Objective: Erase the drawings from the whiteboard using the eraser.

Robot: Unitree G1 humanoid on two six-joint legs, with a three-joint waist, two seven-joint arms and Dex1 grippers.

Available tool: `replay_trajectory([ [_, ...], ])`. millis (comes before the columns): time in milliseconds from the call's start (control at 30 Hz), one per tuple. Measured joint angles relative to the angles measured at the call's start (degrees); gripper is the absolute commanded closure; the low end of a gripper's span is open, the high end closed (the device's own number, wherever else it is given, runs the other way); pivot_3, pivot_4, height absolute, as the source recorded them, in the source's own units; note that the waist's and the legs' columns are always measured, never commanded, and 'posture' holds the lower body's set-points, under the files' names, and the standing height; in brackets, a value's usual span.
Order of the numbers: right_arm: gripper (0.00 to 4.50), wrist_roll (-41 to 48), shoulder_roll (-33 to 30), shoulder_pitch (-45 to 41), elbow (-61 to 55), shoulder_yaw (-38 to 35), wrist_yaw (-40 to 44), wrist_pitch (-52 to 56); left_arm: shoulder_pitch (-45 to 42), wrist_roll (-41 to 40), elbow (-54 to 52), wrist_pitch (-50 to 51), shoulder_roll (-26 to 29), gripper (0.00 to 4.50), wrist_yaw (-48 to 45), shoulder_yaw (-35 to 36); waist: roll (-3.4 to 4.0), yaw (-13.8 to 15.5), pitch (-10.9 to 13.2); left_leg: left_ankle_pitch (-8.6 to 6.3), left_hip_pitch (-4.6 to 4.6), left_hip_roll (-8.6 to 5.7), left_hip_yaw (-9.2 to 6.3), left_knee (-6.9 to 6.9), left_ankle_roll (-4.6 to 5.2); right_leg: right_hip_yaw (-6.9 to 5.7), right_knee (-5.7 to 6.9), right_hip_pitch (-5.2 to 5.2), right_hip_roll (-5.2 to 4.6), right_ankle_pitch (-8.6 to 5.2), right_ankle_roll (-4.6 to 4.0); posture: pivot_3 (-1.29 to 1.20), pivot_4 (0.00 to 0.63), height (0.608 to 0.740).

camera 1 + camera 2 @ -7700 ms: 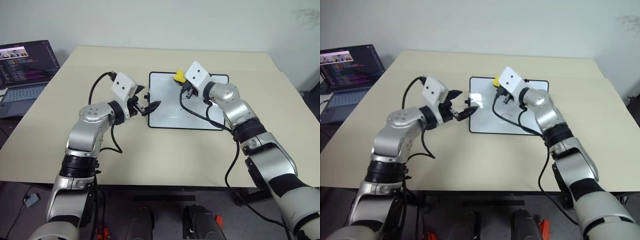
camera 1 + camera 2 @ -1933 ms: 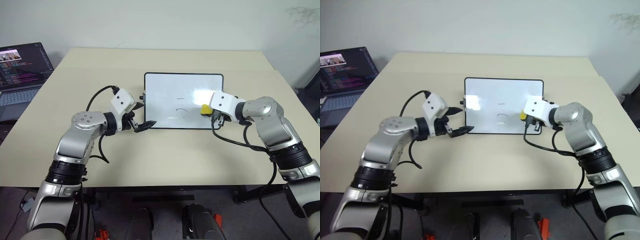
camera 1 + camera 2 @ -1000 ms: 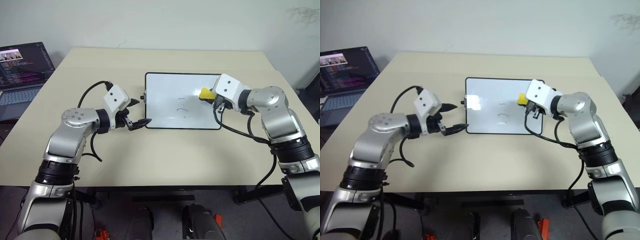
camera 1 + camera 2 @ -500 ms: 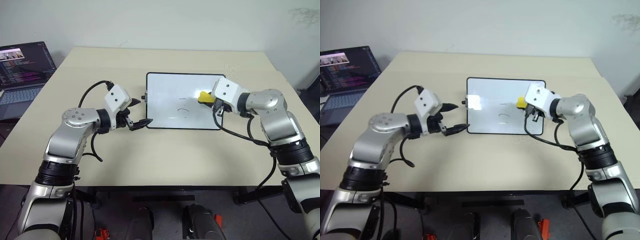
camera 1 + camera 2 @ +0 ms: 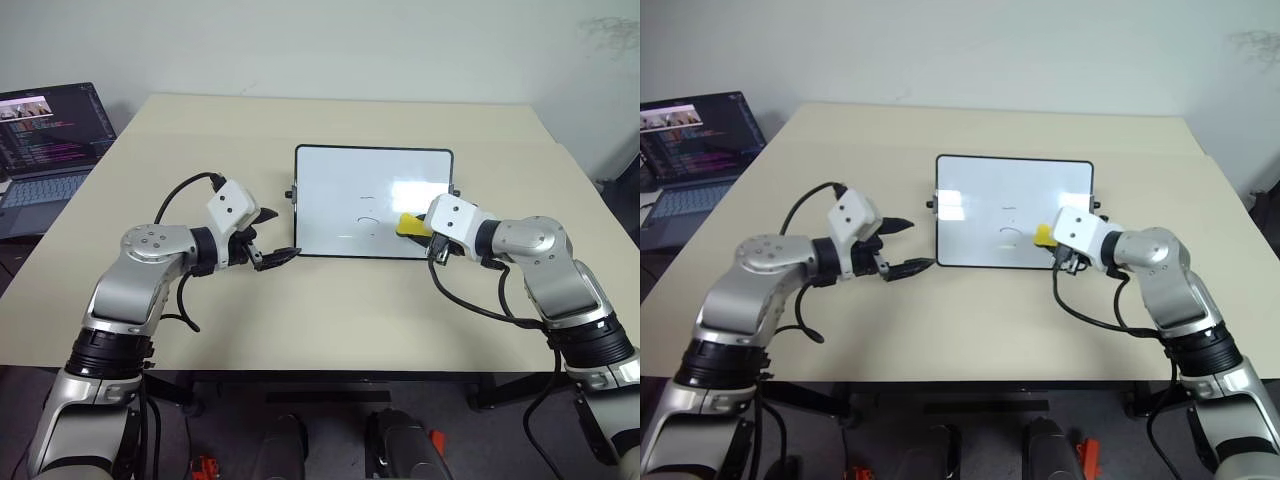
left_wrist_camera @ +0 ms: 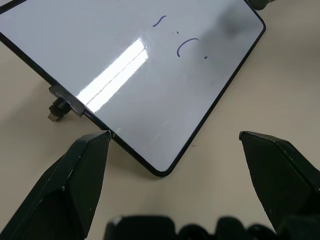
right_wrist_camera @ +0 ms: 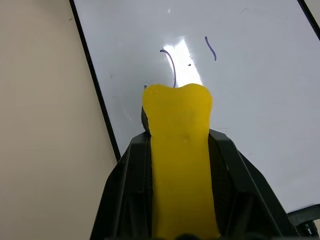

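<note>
**Whiteboard centred, an arm at each side**

The whiteboard [image 5: 373, 200] lies flat on the table [image 5: 330, 300], towards its far middle. The drawings [image 5: 367, 221] sit near the board's centre. The eraser [image 5: 411, 225], in the right end effector [image 5: 419, 229], is over the board's near right part. The left end effector [image 5: 277, 247] is beside the board's near left corner. A laptop [image 5: 45, 150] stands far left, off the table.

A pale beige table [image 5: 330, 320] stands against a plain whitish wall [image 5: 330, 45]; an open laptop [image 5: 45, 150] sits at its left.

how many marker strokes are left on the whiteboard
At least 4: a short dash, a curved arc beside it, and a few tiny dots, all mid-board on the glossy white black-framed whiteboard. The yellow block eraser may hide more.
</note>
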Motion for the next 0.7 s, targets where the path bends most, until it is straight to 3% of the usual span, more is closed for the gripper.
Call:
replay_trajectory([
  [167,3.38,-0.74,1.76,-3.52,3.03,0.87,-1.35,-0.10,-0.65,0.41,0.56,-0.26,-0.12,0.00,0.02,-0.10,0.00,-0.19,0.00,0.00,0.01,0.02,0.00,-0.02,0.00,0.00,0.04,-0.02,0.02,0.00,0.00,0.00,0.150,0.740],
  [433,3.38,-6.29,8.56,-14.28,18.84,6.13,-6.39,-5.51,-1.92,1.23,2.13,-0.98,-0.72,0.00,0.17,-0.32,0.00,-0.09,0.00,0.00,0.00,0.00,0.00,-0.02,0.00,-0.01,0.00,-0.01,0.01,0.02,0.00,0.00,0.150,0.740],
  [700,3.38,-9.71,12.06,-19.15,30.69,9.03,-9.05,-9.73,-1.94,1.39,2.01,-1.04,-1.85,0.00,0.33,-0.68,0.00,-0.07,0.00,0.00,-0.01,0.01,-0.01,-0.05,0.00,-0.02,0.01,-0.02,0.01,0.03,0.03,0.00,0.150,0.740],
])
